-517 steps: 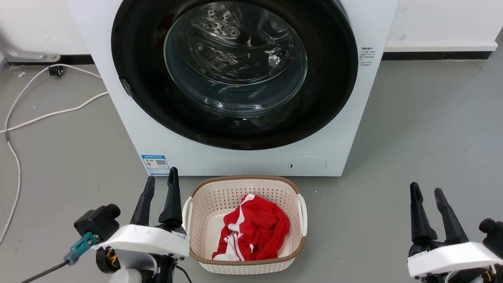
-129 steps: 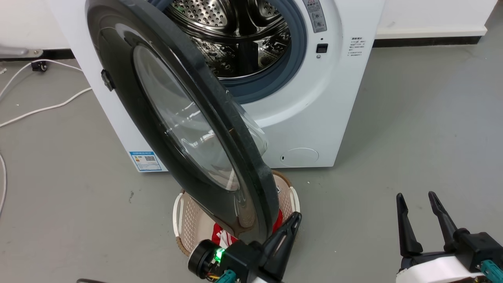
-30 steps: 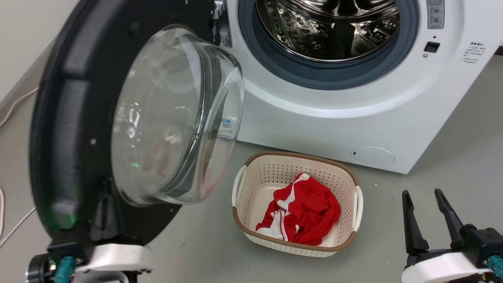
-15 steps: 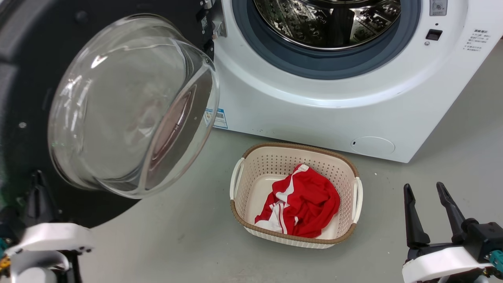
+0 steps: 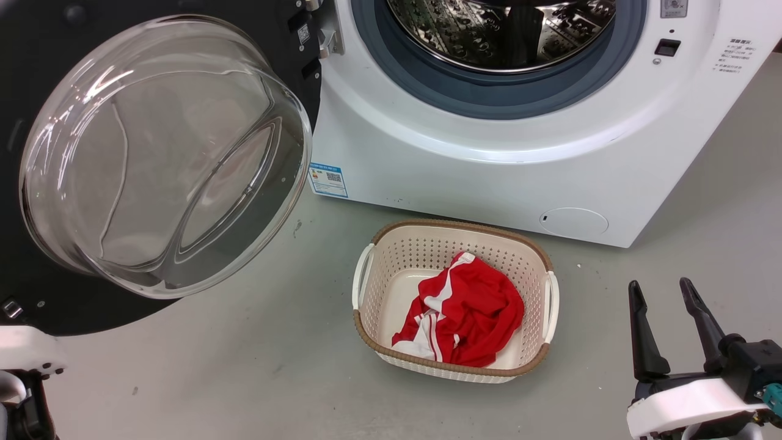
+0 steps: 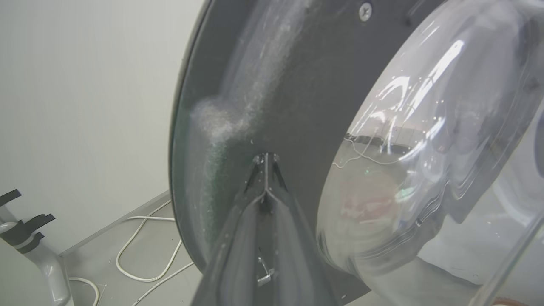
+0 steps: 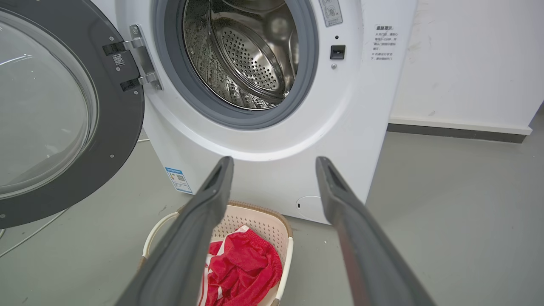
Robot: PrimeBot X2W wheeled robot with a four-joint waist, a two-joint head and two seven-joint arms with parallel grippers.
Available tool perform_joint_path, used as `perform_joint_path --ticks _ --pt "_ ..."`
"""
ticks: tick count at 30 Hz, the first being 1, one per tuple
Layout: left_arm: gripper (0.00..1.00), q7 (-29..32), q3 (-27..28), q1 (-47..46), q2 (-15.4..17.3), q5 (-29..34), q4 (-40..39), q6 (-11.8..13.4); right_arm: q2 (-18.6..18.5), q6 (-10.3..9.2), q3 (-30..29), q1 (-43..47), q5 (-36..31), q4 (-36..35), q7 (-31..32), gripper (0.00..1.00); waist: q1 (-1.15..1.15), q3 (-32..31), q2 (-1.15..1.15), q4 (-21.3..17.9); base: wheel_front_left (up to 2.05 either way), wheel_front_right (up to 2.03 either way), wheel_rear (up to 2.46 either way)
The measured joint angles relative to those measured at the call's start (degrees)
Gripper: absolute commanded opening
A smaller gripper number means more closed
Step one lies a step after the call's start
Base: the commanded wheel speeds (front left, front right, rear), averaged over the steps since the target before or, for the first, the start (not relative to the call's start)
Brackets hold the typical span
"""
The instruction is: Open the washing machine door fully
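Washing machine door [image 5: 159, 153] (big, round, glossy black rim, bulging clear glass bowl) stands wide open at far left of head view, inner side w/ bowl facing the cam. It hangs on the metal hinge [image 5: 327, 40] at the left edge of the opening. Door's top and left are cut off by the frame, so exact angle is hard to judge. Right wrist view shows it [image 7: 123, 110] folded back well past square to the machine front.

White front-loading washing machine [image 5: 489, 177]: perforated steel drum [image 5: 501, 30] and blue-grey gasket [image 5: 489, 101] exposed, top cropped.

Left gripper [image 6: 265, 159]: fingers closed together, nothing between them. Tips are at the door's dark inner face [image 6: 297, 85], just beside the bowl. Contact vs. small gap: can't tell, view is blurred. In head view the left arm's white shell [image 5: 24, 351] sits at the lower-left corner under the door rim, mostly cropped.

Right gripper [image 5: 658, 284]: fingers spread apart, empty, low right, well apart from door & machine.

Beige perforated plastic basket [image 5: 452, 227] on grey floor [image 5: 244, 366] in front of machine, red-and-white garment [image 5: 470, 318] crumpled inside. White cable [image 6: 140, 238] on floor beyond the door.
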Motion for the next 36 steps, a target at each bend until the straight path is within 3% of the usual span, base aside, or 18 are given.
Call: perform_joint_path --ticks 7,12,16,24,33,35,36 --pt "0.00 -0.01 2.03 0.42 -0.93 1.66 -0.34 -0.37 -0.02 0.00 0.22 0.00 0.00 0.38 -0.01 1.00 0.00 -0.96 0.00 -0.72 0.00 0.00 0.00" --pt "0.00 0.00 3.05 4.92 -4.21 4.10 -4.23 0.16 0.01 0.00 0.58 0.04 0.15 0.99 -0.19 1.00 0.00 -2.03 0.00 -1.64 0.00 0.00 0.00" --pt "0.00 -0.01 2.35 10.81 -9.68 7.67 -10.98 0.26 0.09 0.00 0.75 0.15 0.45 1.85 -0.70 1.00 0.00 -3.62 0.00 -2.71 0.00 0.00 0.00" --pt "0.00 -0.01 -4.78 14.42 -15.43 14.39 -16.52 -2.87 0.15 0.00 1.16 0.24 0.66 2.71 -1.19 1.00 0.00 -5.15 0.00 -4.61 0.00 0.00 0.00" --pt "0.00 -0.01 -14.59 10.69 -19.93 20.79 -15.06 -7.13 0.18 0.00 1.11 0.20 0.53 3.31 -1.62 1.00 0.00 -6.55 0.00 -7.66 0.00 0.00 0.00" --pt "0.42 -0.01 -15.23 9.47 -20.60 21.30 -14.65 -7.54 0.18 0.00 0.99 0.18 0.36 3.31 -1.62 1.00 0.00 -6.81 0.00 -8.41 0.00 0.00 0.00" --pt "0.74 -0.01 -15.55 9.00 -20.92 21.70 -14.38 -7.54 0.18 0.00 0.97 0.13 0.22 3.32 -1.62 1.00 0.00 -6.93 0.00 -8.76 0.00 0.00 0.00"
